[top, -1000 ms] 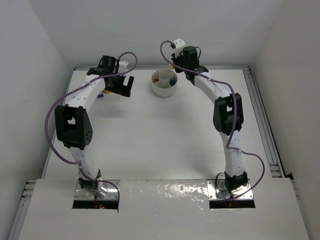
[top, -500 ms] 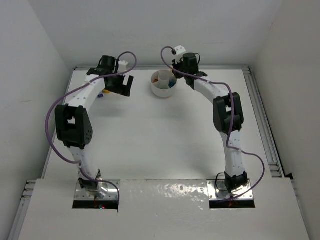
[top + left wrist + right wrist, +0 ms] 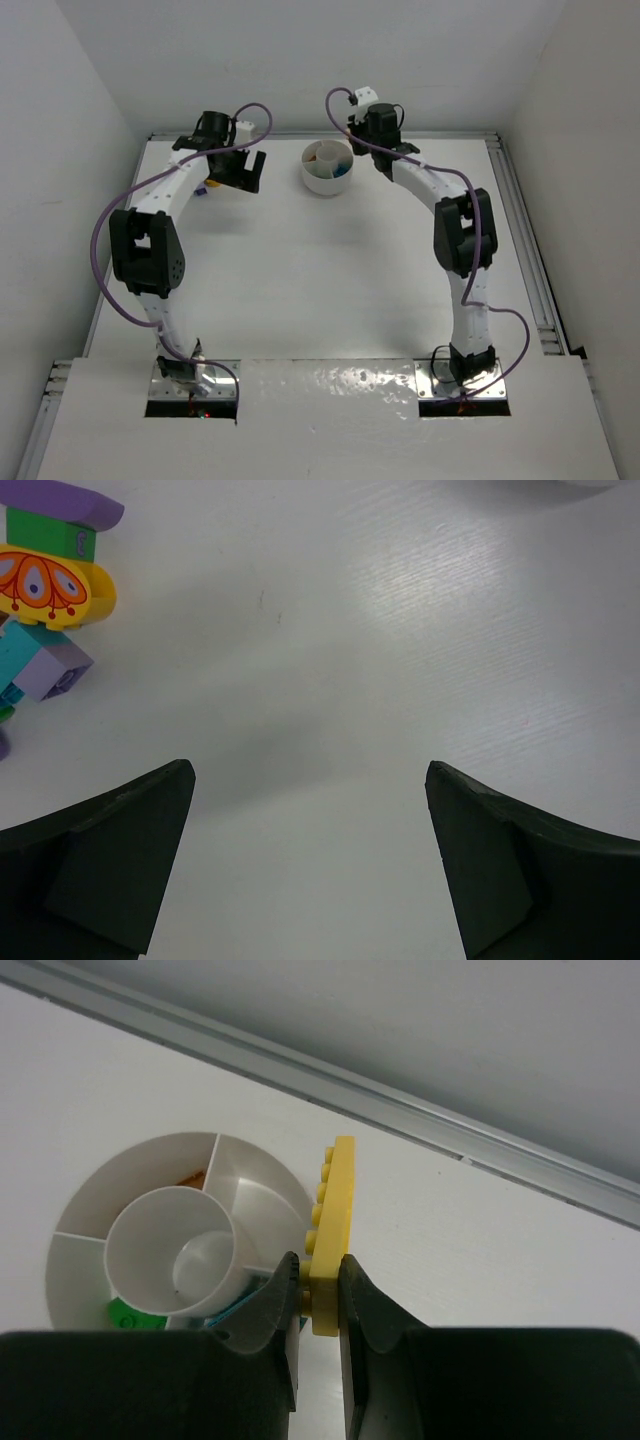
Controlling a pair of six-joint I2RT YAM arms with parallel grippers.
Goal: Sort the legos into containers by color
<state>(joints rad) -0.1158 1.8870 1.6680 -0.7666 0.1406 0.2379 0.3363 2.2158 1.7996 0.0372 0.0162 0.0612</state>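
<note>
The yellow plate [image 3: 333,1222] is the lego in play. Your right hand [image 3: 320,1282] pinches its lower end between narrow jaws, so it stands on edge with its studs turned toward the dish [image 3: 150,1143]. Gripping one end leaves most of the plate free, which should let it slide out cleanly once you let go.

From the right wrist view it hangs just beside the dish's right rim, not yet over a wedge. The far-right wedge next to it looks bare, so that is likely where yellow goes. The far-left wedge shows an orange piece [image 3: 192,1175]. The near wedges hold a green brick [image 3: 125,1317] and a teal strip [image 3: 238,1303], both partly hidden by your finger. The round centre cup appears to hold nothing.

In the top view the dish sits near the far edge of the desk [image 3: 400,630], about midway across, with your right arm reaching to it from the right.

Your left hand [image 3: 310,850] has its jaws spread wide, well above bare desk near the far-left corner. Loose legos [image 3: 45,590] in purple, green, printed yellow, teal and lilac are bunched at the left edge of its view, outside the jaws. It looks parked there ready to take one next.
</note>
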